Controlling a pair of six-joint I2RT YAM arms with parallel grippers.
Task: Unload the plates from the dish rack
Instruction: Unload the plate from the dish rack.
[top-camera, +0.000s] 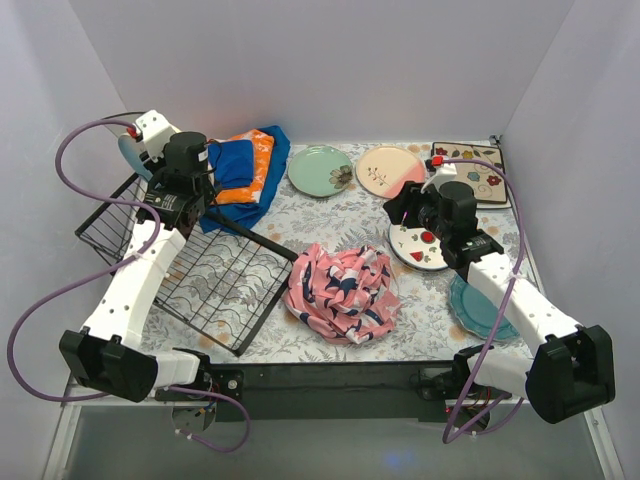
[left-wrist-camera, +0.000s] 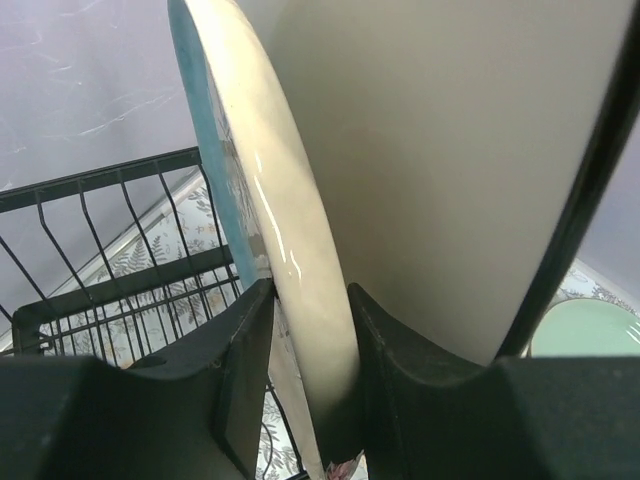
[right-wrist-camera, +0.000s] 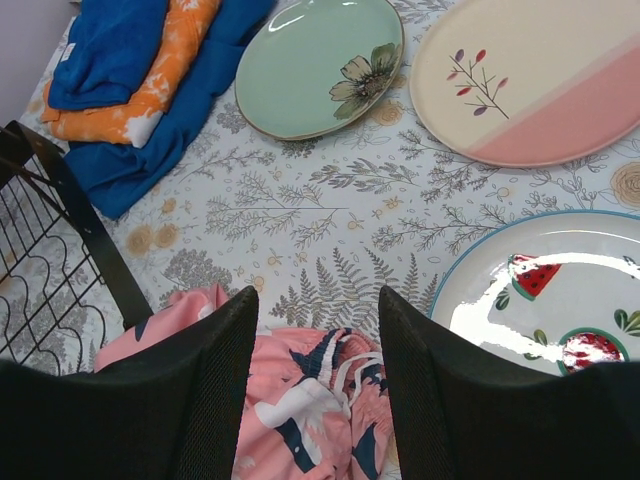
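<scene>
Plate (left-wrist-camera: 292, 230), gripped in left end effector (left-wrist-camera: 310, 310)

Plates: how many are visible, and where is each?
6. Mint green plate and cream-and-pink plate at the far edge; square plate far right; watermelon plate and teal plate on the right; cream-and-blue plate in the left gripper over the dish rack. The pink cloth might hide more.
</scene>
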